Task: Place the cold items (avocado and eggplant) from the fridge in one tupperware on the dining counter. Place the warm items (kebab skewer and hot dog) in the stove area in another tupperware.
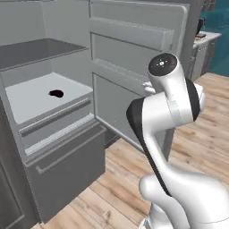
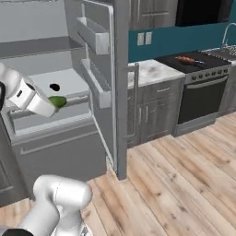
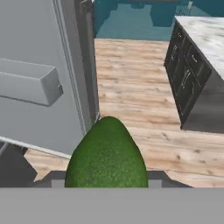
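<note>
Avocado [image 3: 106,155], lower centre of the hand view, clamped in our end effector [image 3: 106,178]: firm, rounded, slippery; we judge a mid-body grip safest.

The arm [image 1: 176,134] is seen as a chain of smooth, glossy white rounded shells, parted by black bands at the joints. One joint is capped by a round dark disc [image 1: 163,65] with small pale marks on it. A white cylindrical link [image 2: 27,97] with a small dark mark is shown just behind the end effector. A bulbous white base segment [image 2: 60,203] is seen.
</note>
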